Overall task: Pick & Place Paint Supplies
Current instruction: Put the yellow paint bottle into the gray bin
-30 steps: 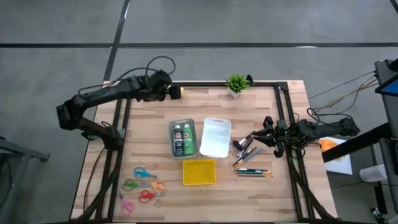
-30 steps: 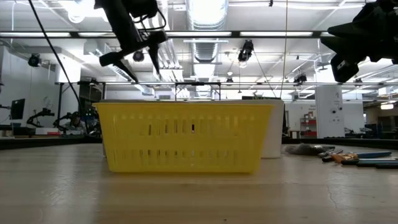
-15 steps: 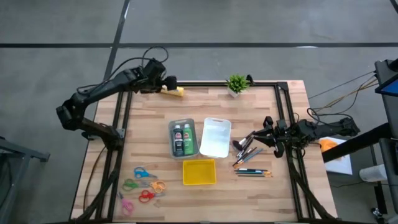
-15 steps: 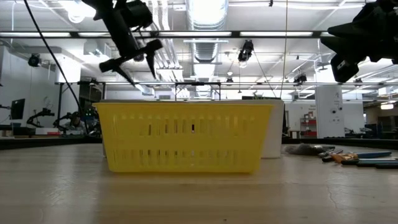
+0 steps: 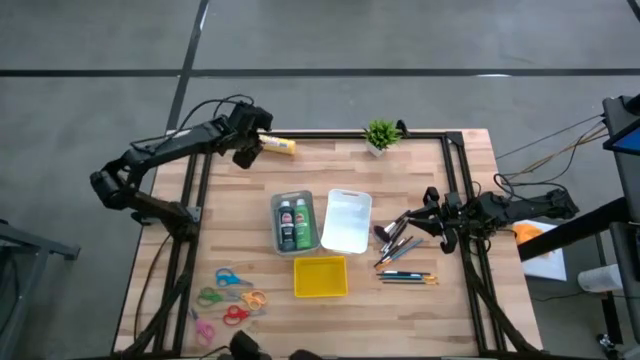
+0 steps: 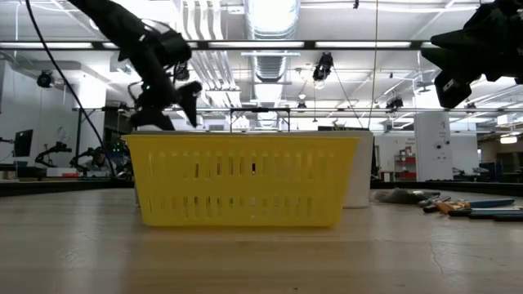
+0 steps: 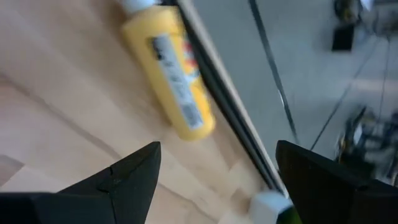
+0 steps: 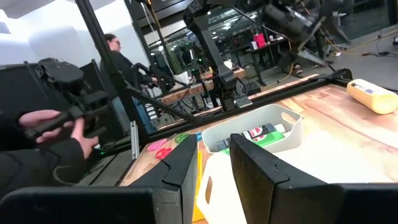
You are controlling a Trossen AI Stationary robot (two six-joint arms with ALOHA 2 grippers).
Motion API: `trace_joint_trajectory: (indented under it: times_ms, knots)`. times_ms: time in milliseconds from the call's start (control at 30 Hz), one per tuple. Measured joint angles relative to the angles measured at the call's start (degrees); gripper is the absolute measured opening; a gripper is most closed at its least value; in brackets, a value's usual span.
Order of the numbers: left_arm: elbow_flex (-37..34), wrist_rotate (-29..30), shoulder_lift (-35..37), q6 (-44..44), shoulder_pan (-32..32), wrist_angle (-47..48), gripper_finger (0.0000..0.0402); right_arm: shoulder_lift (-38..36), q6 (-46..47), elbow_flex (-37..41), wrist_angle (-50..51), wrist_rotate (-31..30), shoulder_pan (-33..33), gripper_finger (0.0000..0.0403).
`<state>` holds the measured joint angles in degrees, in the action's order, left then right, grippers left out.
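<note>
The yellow paint bottle lies on its side at the far edge of the table, hard against the black frame rail, and nothing holds it. The left gripper hangs just beside the bottle's end, over the table's far left corner, with its fingers spread wide and empty; the wrist view shows the bottle lying free ahead of the two fingers. A second ago that gripper covered the bottle's near end; half a second ago it had drawn back and the bottle showed bare, and now the arm has swung lower and farther left, off the bottle. To my eye this bottle is let go well apart from the grey tray, where the green bottle and the dark bottle already lie, so its placing looks unfinished. The right gripper has not moved: it waits near the brushes and pencils, its fingers partly apart and gripping nothing that I can see
</note>
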<state>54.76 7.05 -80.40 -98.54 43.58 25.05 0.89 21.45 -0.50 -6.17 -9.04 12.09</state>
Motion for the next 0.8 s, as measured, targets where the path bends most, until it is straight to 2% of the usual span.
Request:
trace_joint_trajectory:
  times_ms: [200,367,700,800]
  knots:
    - [-5.26,-1.95,-0.02,-6.08,2.88,-5.72,0.0320,0.00,0.00,0.01,0.00,0.00,-0.01,0.0093]
    - [-5.72,-5.92,-1.33,-10.90,4.26,-5.93,0.0320,0.00,0.00,0.01,0.00,0.00,-0.01,0.0093]
    - [2.54,-15.03,-13.93,-10.60,7.21,-5.40,0.0320,0.00,0.00,0.01,0.00,0.00,0.01,0.0093]
    - [4.90,-15.87,-17.33,-10.53,7.82,-4.71,0.0320,0.00,0.00,-0.01,0.00,0.00,-0.01,0.0093]
